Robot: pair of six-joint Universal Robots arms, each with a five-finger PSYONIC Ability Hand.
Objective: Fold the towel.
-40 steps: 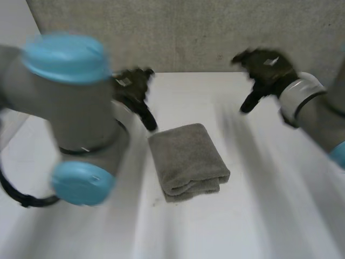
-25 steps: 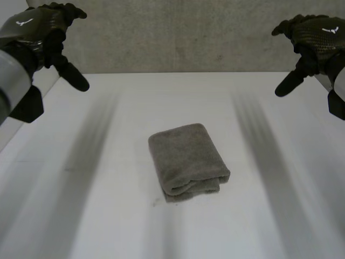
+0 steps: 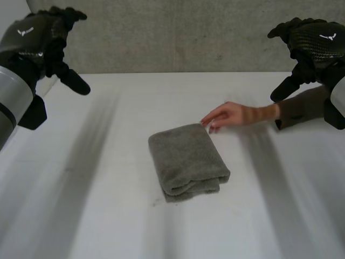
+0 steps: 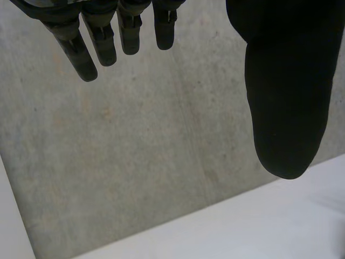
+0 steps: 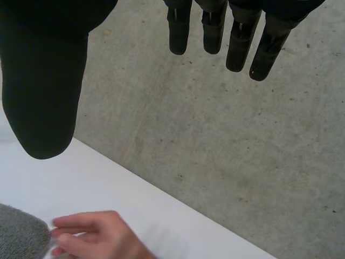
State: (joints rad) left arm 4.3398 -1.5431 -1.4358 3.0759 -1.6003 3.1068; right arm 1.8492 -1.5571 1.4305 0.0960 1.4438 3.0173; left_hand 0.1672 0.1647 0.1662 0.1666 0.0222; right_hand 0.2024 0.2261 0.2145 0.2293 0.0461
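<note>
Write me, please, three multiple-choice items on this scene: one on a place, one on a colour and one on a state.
1. Where is the person's hand?
A. At the far corner of the towel
B. Flat on the towel's middle
C. Nowhere near the towel

2. What colour is the towel?
A. White
B. Blue
C. Grey

3. How are the left robot hand and the right robot hand?
A. Both shut on the towel
B. Both open, raised off the table
C. One pressing the towel flat

Answers:
1 A, its fingertips reach the folded towel's far corner.
2 C, it lies grey on the white table.
3 B, each wrist view shows straight fingers holding nothing.
</note>
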